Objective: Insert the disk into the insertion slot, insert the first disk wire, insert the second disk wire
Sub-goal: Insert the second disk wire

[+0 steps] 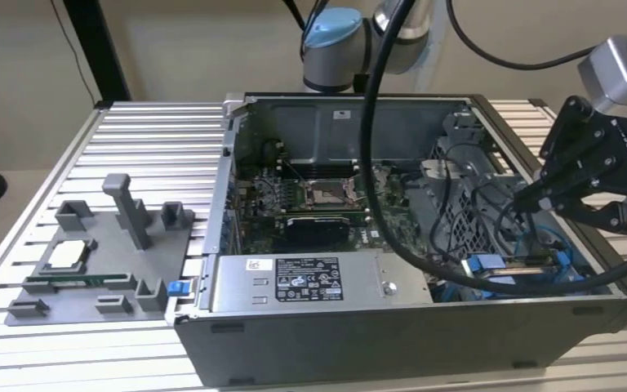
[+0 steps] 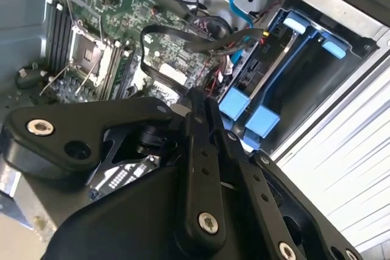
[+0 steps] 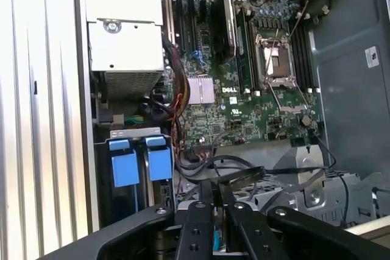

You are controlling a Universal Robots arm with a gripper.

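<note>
With the disk (image 1: 515,264) apparently seated at the exterior view's right, my gripper (image 2: 196,98) clamps shut on the black flat wire (image 2: 147,53), whose insertion, I judge, requires square connector alignment.

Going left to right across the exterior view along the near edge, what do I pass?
grey parts fixture → power supply box → insertion slot with blue clips → gripper

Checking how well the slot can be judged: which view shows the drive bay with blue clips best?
The second wrist view: the drive bay shows along its length, blue clips at both ends. The first wrist view shows one end with two clips; the exterior view, a little blue from afar.
</note>
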